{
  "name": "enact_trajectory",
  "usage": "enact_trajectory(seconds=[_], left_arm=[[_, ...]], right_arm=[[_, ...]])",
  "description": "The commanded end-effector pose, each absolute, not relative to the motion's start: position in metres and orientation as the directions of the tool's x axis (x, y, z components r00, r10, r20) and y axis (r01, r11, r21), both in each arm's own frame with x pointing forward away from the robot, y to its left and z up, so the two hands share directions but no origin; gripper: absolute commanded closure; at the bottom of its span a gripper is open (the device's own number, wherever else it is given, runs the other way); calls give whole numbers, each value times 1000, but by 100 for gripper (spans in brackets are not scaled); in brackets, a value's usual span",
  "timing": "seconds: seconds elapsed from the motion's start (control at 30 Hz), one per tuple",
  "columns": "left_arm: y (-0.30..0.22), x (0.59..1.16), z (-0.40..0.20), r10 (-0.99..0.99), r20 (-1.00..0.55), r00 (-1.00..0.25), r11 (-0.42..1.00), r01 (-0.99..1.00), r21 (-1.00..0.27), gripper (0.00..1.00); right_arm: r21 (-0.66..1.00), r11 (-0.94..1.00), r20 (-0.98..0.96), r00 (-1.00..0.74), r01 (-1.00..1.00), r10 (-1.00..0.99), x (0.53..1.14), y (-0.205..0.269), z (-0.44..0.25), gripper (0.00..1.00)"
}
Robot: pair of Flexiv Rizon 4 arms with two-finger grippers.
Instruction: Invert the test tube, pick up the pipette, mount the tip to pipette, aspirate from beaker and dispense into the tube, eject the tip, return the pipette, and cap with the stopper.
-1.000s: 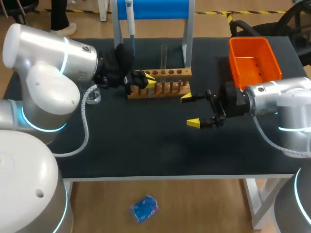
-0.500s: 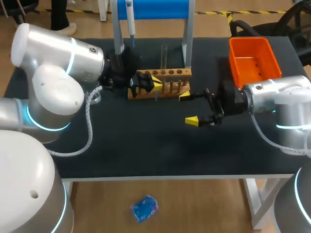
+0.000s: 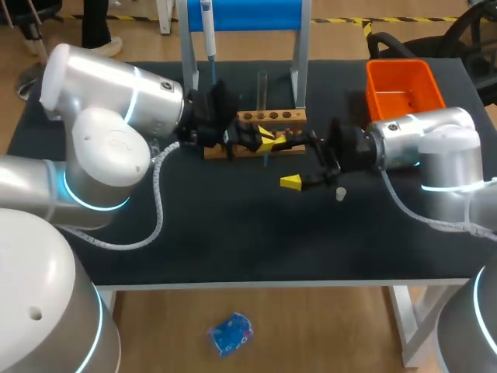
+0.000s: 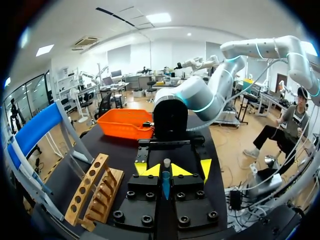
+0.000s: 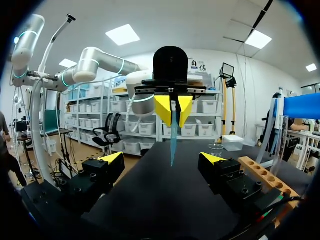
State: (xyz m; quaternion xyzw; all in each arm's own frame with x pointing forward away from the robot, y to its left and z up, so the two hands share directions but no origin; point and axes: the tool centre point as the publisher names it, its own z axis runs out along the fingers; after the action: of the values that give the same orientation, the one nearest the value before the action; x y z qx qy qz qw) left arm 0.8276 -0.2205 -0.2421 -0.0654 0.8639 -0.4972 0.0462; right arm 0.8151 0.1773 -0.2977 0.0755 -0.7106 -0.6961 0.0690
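Pipette first: the white-and-blue pipette hangs on the blue-barred stand, behind the left end of the wooden test-tube rack. The left hand sits across the rack's front, covering much of it. It's pinched narrow on a slim blue pipette tip that points down, a mere sliver from overhead. A clear glass test tube stands upright behind the rack's middle. Facing in at the rack's right front, the right hand is spread wide and holds nothing. A small white stopper lies on the dark worktop, right-front of the rack. The orange plastic bin sits far right, partly hidden by the right arm.
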Motion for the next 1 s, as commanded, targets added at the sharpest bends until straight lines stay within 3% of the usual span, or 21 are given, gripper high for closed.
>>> enact_trajectory(seconds=[0.03, 0.4, 0.47, 0.53, 0.6, 0.7, 0.8, 1.0], left_arm=[[-226, 828, -245, -153, -18, -988, 488, -60, -871, 100], [-232, 826, -248, -146, -29, -989, 480, -45, -876, 100], [-232, 826, -249, -146, -31, -989, 479, -44, -877, 100], [-232, 826, -249, -147, -32, -989, 480, -43, -876, 100], [-232, 827, -250, -147, -32, -989, 481, -43, -876, 100], [-232, 827, -252, -147, -31, -989, 485, -45, -873, 100], [-232, 828, -252, -149, -33, -988, 484, -44, -874, 100], [-231, 828, -255, -151, -31, -988, 481, -46, -875, 100]], right_arm=[[1000, 13, -11, -976, -14, -217, 821, 183, -297, 0], [1000, -1, -24, -971, -24, -236, 822, 197, -289, 0], [1000, -1, -24, -971, -24, -239, 822, 198, -289, 23], [1000, 1, -23, -970, -24, -241, 822, 198, -289, 28], [1000, 3, -23, -970, -24, -240, 821, 198, -288, 51], [1000, 6, -21, -971, -23, -237, 821, 196, -287, 49], [1000, 6, -21, -972, -23, -234, 821, 196, -286, 58], [1000, 4, -20, -971, -22, -239, 821, 197, -286, 63]])
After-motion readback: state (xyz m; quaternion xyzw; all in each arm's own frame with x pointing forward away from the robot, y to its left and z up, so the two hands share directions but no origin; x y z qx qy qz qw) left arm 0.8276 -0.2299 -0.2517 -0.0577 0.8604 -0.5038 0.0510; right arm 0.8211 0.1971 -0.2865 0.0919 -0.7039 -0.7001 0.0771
